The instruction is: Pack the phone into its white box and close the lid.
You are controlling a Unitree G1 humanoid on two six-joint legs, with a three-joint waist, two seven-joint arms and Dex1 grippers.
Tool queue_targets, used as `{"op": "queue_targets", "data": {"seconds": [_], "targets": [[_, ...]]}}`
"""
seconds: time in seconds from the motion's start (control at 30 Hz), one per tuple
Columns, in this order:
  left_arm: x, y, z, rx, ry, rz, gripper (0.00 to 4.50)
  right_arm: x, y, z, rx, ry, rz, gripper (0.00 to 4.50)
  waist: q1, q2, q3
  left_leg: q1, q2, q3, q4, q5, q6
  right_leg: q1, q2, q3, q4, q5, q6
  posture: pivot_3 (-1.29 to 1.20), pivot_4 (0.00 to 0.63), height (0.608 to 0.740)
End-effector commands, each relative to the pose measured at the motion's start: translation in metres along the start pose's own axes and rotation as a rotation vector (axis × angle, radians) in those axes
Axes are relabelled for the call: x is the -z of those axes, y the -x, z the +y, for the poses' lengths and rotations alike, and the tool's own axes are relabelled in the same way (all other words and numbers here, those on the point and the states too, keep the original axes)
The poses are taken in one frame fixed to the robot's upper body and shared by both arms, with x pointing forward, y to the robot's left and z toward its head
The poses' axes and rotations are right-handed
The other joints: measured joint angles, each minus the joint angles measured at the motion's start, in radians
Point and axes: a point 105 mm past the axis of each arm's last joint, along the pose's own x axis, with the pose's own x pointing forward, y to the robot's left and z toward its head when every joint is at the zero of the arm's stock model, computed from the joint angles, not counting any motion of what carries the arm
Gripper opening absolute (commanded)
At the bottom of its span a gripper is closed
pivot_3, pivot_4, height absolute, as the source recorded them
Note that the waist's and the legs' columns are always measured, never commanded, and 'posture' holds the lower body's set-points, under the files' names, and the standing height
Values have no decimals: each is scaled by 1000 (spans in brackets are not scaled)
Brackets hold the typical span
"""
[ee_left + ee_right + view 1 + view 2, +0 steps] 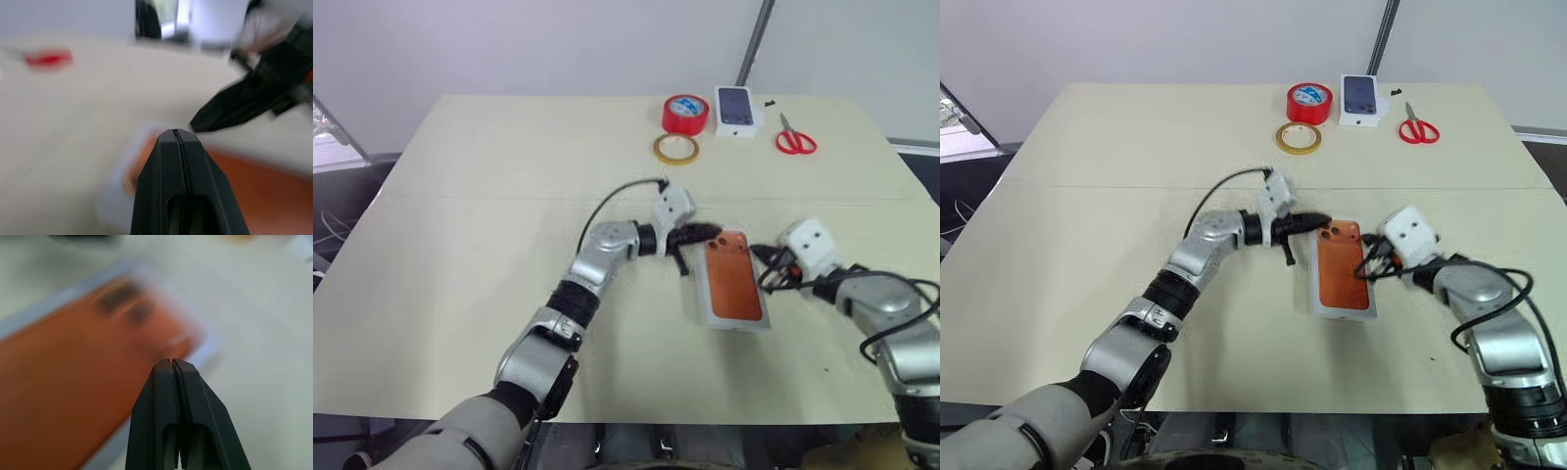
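Observation:
The shallow white box, a copper-orange phone [732, 282] printed on its lid, lies closed near the middle of the table, the printed camera lenses at the far end. My left gripper [710, 233] is shut and empty, its tip at the box's far left corner, by the lenses. From the right, my right gripper [766, 265] is also shut and empty, with its tip at the box's right edge. In the right wrist view the shut fingertips [171, 363] hover at the printed phone [73, 382] near the lid's edge [208, 340]. Whether either tip touches the box is unclear.
At the table's far edge stand a red tape roll [685, 115], a tan tape ring [675, 149], red-handled scissors [795, 140] and a small white box printed with a dark phone picture [736, 110].

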Motion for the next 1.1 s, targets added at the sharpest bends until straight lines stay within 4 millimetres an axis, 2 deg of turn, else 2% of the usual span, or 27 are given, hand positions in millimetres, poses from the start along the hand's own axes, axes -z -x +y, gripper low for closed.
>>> {"op": "queue_targets", "data": {"seconds": [0.03, 0.1, 0.17, 0.2, 0.23, 0.27, 0.33, 0.43, 0.5, 0.53, 0.57, 0.67, 0.77, 0.87, 1.0, 1.1], "targets": [[20, -2, -7, 34, -52, 101, 0, 17, -2, 25, -78, 36, 70, 70, 0, -5, -3, 1, 0, -1, 0, 0, 0, 2, 0, 0, 0, 0, 0, 0, 150, 740], [21, 0, -9, 46, -31, 86, 0, 16, -3, 31, -95, 40, 62, 70, -1, -5, -3, 16, 1, -1, -2, -1, 1, 16, 1, 0, -3, 0, 0, 0, 150, 740], [16, 3, -11, 70, 34, 46, 0, 10, -4, 30, -101, 1, 40, 70, -3, -5, -3, 20, 2, -1, -3, -2, 2, 21, 1, 0, -6, -1, 0, 0, 150, 740], [10, 5, -8, 66, 91, 10, 244, 5, -4, 26, -102, -71, 18, 16, -5, -5, -3, 20, 2, -1, -3, -2, 2, 21, 1, 0, -6, -1, 0, 0, 150, 740], [1, 8, -5, 61, 89, -31, 507, -1, -3, 23, -105, -121, -12, 277, -6, -5, -3, 20, 2, -1, -3, -2, 2, 21, 1, 0, -6, -1, 0, 0, 150, 740], [-6, 12, -4, 61, 74, -66, 819, -7, -2, 20, -111, -144, -40, 588, -6, -5, -3, 19, 2, -1, -3, -2, 2, 20, 1, 0, -5, -1, 0, 0, 150, 740], [-18, 23, 1, 50, 62, -108, 1714, -20, -1, 11, -88, -142, -97, 1294, -7, -5, -3, 17, 2, -1, -3, -2, 2, 18, 1, 0, -4, -1, 0, 0, 150, 740], [-33, 54, 13, 6, 13, -167, 3304, -40, 7, 0, -93, -170, -202, 2914, -8, -4, -2, 13, 2, -1, -2, -1, 1, 13, 1, 0, -2, -1, 0, 0, 150, 740], [-35, 78, 21, -42, -43, -170, 4135, -39, 12, -5, -103, -158, -207, 3726, -9, -4, -2, 14, 2, -1, -3, -1, 1, 13, 0, 0, -2, -1, 0, 0, 150, 740], [-35, 88, 24, -69, -62, -169, 4500, -36, 14, -6, -109, -147, -196, 4288, -7, -3, -2, 14, 2, -1, -3, -1, 1, 13, 0, 0, -2, -1, 0, 0, 150, 740], [-36, 99, 30, -102, -54, -183, 4500, -32, 15, -9, -109, -146, -183, 4405, -6, -3, -2, 14, 2, -1, -3, -1, 1, 13, 0, 0, -2, -1, 0, 0, 150, 740], [-18, 126, 40, -180, -21, -105, 4500, -27, 15, -16, -95, -136, -169, 4405, -1, -3, -2, 14, 2, -1, -3, -1, 1, 14, -1, 0, -3, -1, 0, 0, 150, 740], [0, 151, 40, -247, -57, -41, 4500, -29, 17, -21, -96, -115, -198, 4405, -1, -3, -2, 14, 2, -1, -3, -1, 1, 14, -1, 0, -3, -1, 0, 0, 150, 740], [20, 184, 36, -296, -51, 36, 4500, -22, 24, -18, -118, -93, -175, 4405, 0, -3, -2, 14, 2, -1, -3, -1, 1, 13, -1, 0, -3, -1, 0, 0, 150, 740], [26, 222, 27, -345, 13, 42, 4500, -16, 34, -20, -95, -69, -172, 4405, -2, -2, -1, 14, 2, -1, -4, -1, 1, 13, -2, 0, -4, -1, 0, 0, 150, 740], [29, 241, 24, -402, 32, 71, 4500, -12, 41, -26, -83, -76, -166, 4405, -1, -1, 0, 14, 2, -1, -4, -1, 1, 14, -3, 0, -4, -1, 0, 0, 150, 740]]}}
